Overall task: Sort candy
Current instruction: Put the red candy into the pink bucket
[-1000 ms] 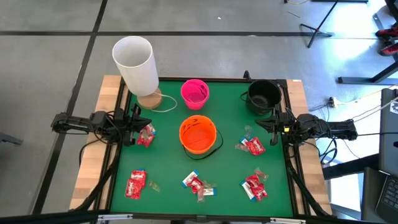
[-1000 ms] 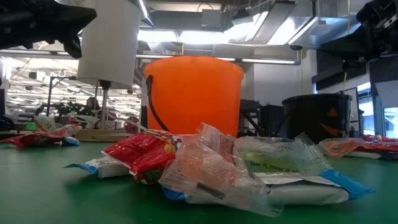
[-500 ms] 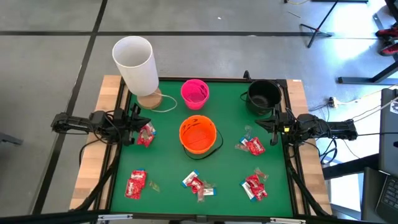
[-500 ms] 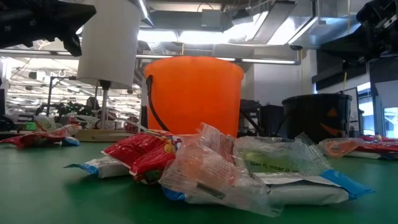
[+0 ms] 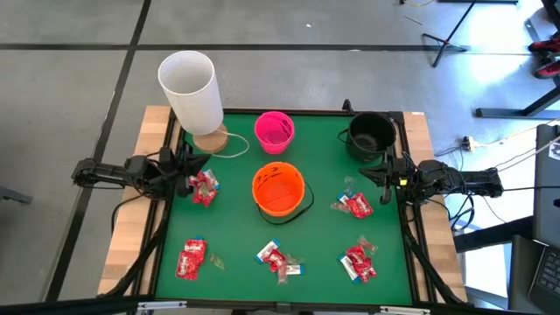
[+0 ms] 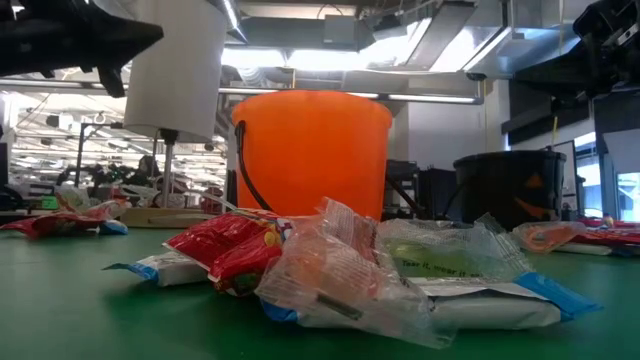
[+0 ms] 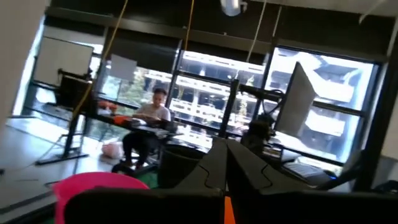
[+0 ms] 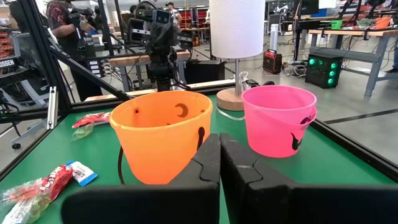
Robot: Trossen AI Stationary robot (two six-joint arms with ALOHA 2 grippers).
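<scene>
Candy in red and clear wrappers lies in several small heaps on the green table: one point(image 5: 205, 187) at the left, one point(image 5: 191, 259) at the near left, one point(image 5: 278, 260) at the near middle, and two point(image 5: 355, 206) point(image 5: 360, 262) at the right. My left gripper point(image 5: 191, 164) hangs shut at the left edge, above and just beside the left heap; in its wrist view its fingers point(image 7: 225, 167) point up into the room. My right gripper point(image 5: 367, 176) point(image 8: 219, 163) is shut at the right edge and points level toward the orange bucket point(image 8: 161, 134).
The orange bucket point(image 5: 278, 190) stands mid-table, a pink bucket point(image 5: 274, 130) behind it and a black bucket point(image 5: 371, 134) at the far right. A lamp with a white shade point(image 5: 190, 87) stands at the far left corner. People point(image 7: 152, 115) point(image 8: 62, 18) are in the room beyond.
My left gripper has swung a little toward the table's far edge and tipped upward, staying shut above the table. The candy and the buckets lie as before.
</scene>
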